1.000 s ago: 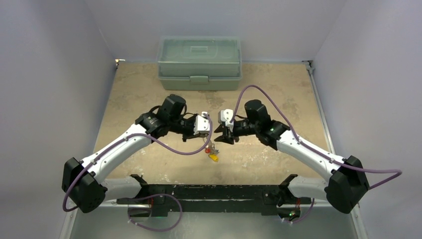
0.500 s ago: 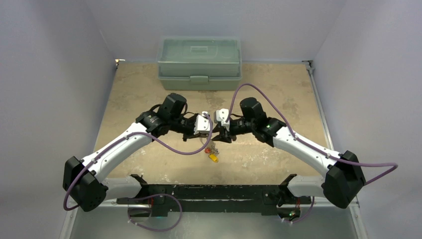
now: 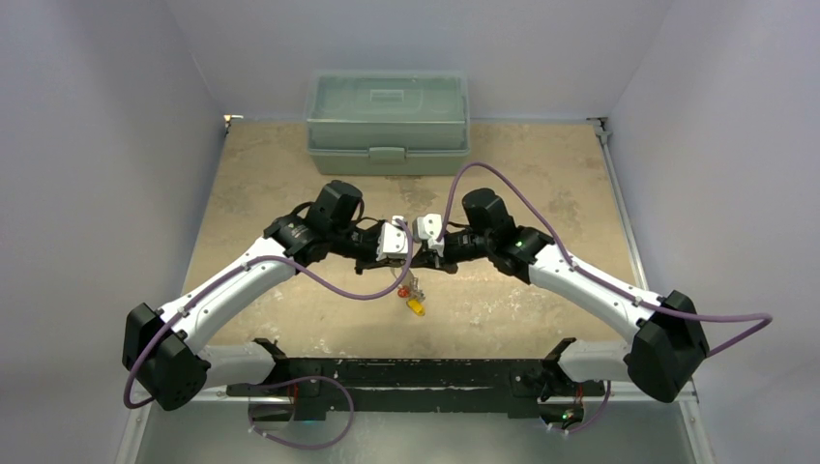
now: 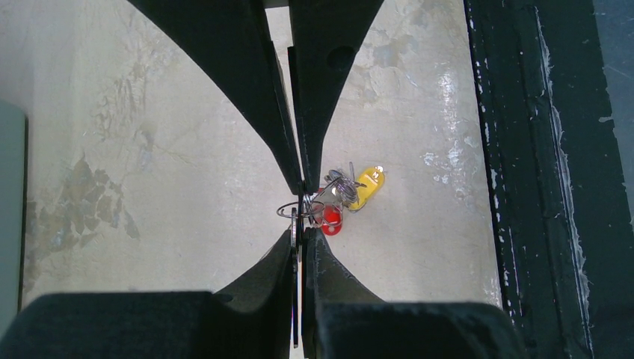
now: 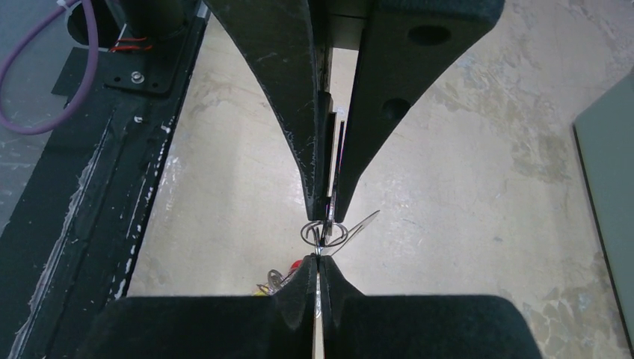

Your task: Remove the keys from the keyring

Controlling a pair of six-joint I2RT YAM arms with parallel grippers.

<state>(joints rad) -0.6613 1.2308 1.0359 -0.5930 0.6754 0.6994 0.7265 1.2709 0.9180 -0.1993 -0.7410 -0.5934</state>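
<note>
The keys (image 3: 412, 288) hang as a small silvery bunch above the table, with a red tag (image 4: 331, 221) and a yellow tag (image 4: 368, 185) at the bottom. My left gripper (image 4: 303, 233) is shut on a thin flat grey piece seen edge-on (image 4: 294, 299), apparently a key. My right gripper (image 5: 318, 258) faces it tip to tip. It is shut on a thin metal piece of the bunch beside a small wire ring (image 5: 323, 232). A key blade (image 5: 362, 224) sticks out to the right. From above, both grippers meet over the table's middle.
A green lidded toolbox (image 3: 387, 121) stands at the back of the table. The black base rail (image 3: 416, 377) runs along the near edge, close under the hanging tags. Purple cables loop beside both wrists.
My right gripper has moved left to meet the left gripper and has closed its jaws at the bunch. The left gripper has stayed still and shut.
</note>
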